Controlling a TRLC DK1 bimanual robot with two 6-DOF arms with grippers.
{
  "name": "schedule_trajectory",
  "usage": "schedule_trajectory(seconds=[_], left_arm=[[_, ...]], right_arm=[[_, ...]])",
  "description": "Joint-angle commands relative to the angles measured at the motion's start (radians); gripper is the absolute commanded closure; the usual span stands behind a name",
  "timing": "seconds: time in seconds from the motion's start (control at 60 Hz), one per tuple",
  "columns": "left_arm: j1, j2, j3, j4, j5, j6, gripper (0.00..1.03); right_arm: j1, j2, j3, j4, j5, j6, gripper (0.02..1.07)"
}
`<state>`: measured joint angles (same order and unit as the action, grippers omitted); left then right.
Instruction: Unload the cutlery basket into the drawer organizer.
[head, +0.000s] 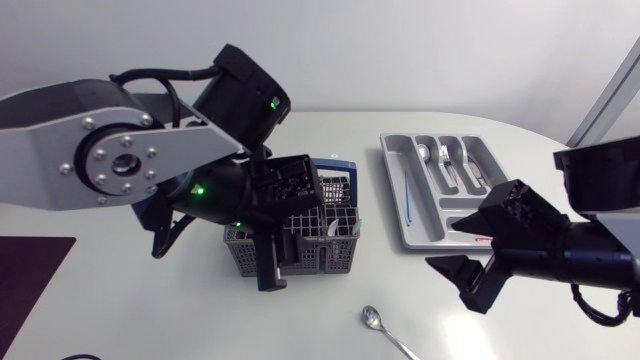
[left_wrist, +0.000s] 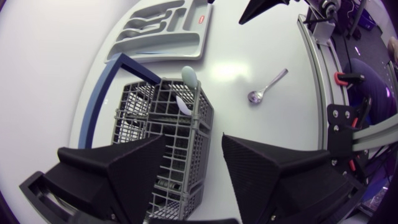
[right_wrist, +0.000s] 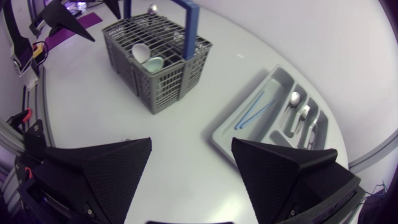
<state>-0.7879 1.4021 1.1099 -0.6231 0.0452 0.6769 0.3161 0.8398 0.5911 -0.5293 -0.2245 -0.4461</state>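
White table (head: 310, 130) holds it all. My left gripper (left_wrist: 194, 140) hangs right over the basket (left_wrist: 168, 124), fingers wide and holding nothing. I think that is so it can dip in and grab a piece. My right gripper (head: 470, 240) sits well away from the basket, wide too, maybe to pick up the loose spoon. Two pale spoons (right_wrist: 153, 62) stand inside the basket. Off to the basket's side, the organizer (head: 392, 160) holds blue sticks (head: 408, 190) and silver cutlery (head: 448, 165). One silver spoon (head: 372, 318) lies loose near the basket.
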Motion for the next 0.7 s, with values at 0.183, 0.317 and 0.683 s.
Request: schedule_trajectory(seconds=[0.183, 0.317, 0.683], left_arm=[[0.062, -0.087, -0.038, 0.0, 0.007, 0.035, 0.21], [0.082, -0.115, -0.044, 0.0, 0.007, 0.032, 0.21], [0.125, -0.16, -0.061, 0.003, 0.018, 0.024, 0.21]], right_arm=[[0.158, 0.203, 0.059, -0.129, -0.012, 0.001, 0.14], [0.202, 0.283, 0.064, -0.138, 0.005, 0.037, 0.14], [0.383, 0.507, 0.027, -0.058, 0.171, 0.168, 0.23]])
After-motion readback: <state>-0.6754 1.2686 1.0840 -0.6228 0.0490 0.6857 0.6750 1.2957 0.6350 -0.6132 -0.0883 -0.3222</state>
